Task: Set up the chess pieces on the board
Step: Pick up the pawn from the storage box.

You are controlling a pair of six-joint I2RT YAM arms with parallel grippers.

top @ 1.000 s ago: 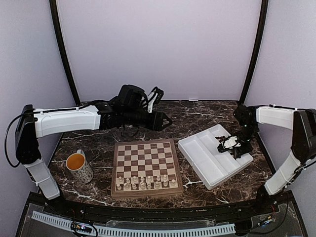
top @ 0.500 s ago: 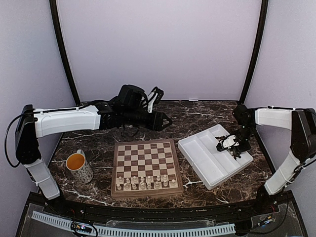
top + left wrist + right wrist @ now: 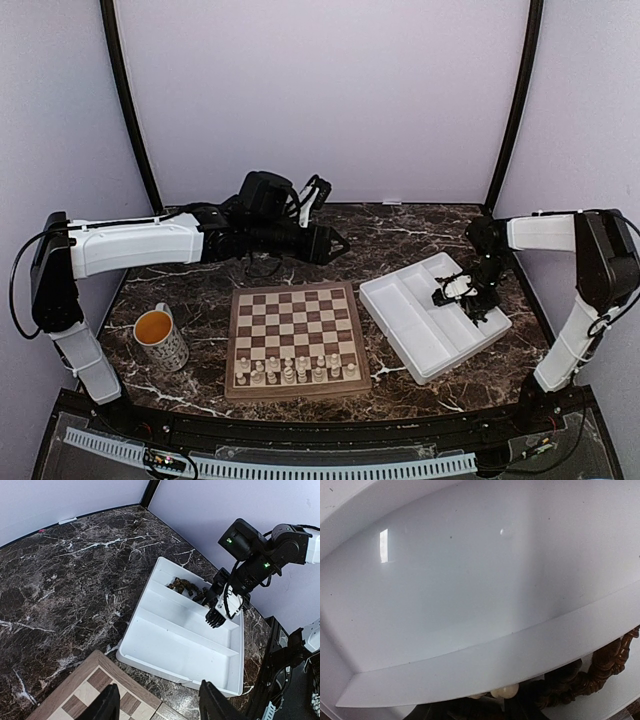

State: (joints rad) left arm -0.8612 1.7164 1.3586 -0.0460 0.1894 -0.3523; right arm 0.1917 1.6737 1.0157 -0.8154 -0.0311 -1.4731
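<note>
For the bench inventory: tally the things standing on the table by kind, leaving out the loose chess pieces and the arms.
Chessboard: 1
White compartment tray: 1
Mug: 1
Total: 3

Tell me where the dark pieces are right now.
In the left wrist view, the dark pieces lie heaped on the robot's right, in the white tray compartment farthest from the board, close to the right gripper.

Right claw [image 3: 447, 294] edged slightly left over tray [image 3: 395, 300].
</note>
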